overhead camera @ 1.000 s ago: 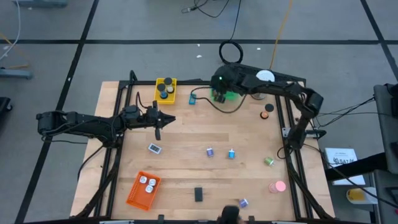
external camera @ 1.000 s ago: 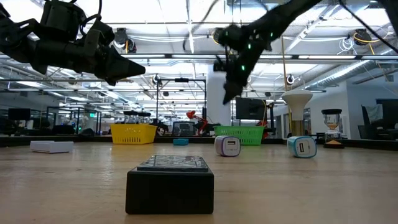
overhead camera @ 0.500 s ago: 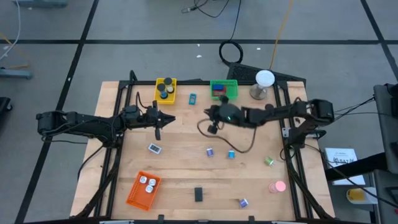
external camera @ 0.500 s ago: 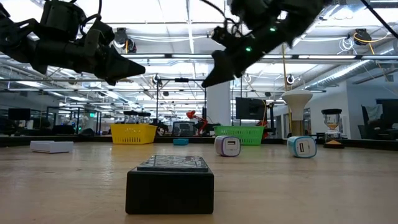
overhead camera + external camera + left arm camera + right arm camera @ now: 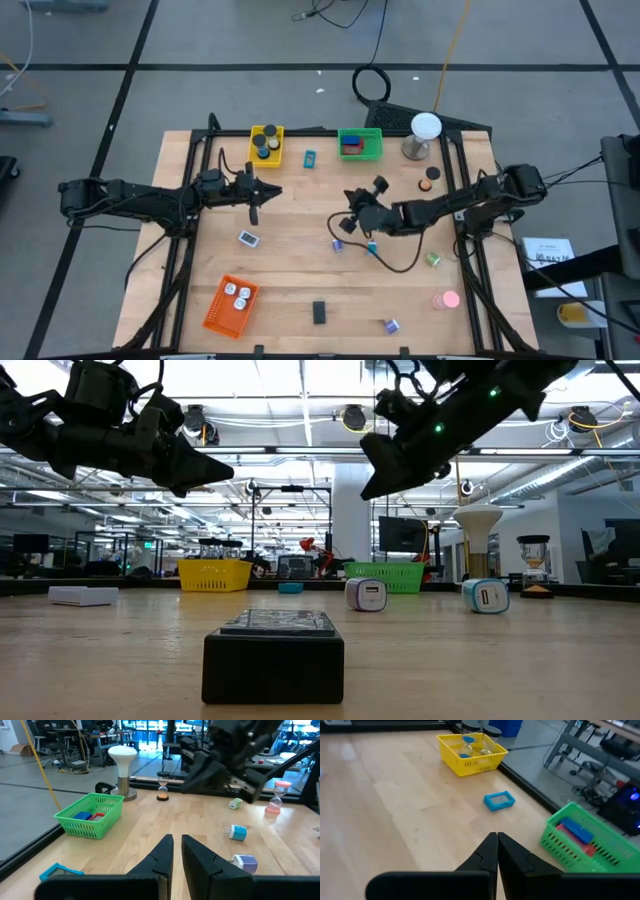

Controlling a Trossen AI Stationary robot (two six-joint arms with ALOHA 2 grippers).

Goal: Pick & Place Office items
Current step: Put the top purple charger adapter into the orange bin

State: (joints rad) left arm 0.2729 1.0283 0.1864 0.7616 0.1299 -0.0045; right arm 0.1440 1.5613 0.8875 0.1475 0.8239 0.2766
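Right claw (image 5: 347, 224) fingers pressed together, holding nothing, hovering mid-surface just beside purple piece (image 5: 338, 244) and cyan piece (image 5: 372, 248). Left claw (image 5: 254, 211) also closed and empty, raised near left edge. Green basket (image 5: 359, 144) at far edge holds blue and red blocks (image 5: 575, 834); black block (image 5: 319, 312) near front edge.

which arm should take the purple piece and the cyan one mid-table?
Right, probably. The right pincer hangs just beside the purple piece and the cyan piece, its fingers nearly together. The left pincer waits farther off, toward the table's left side, above bare wood.
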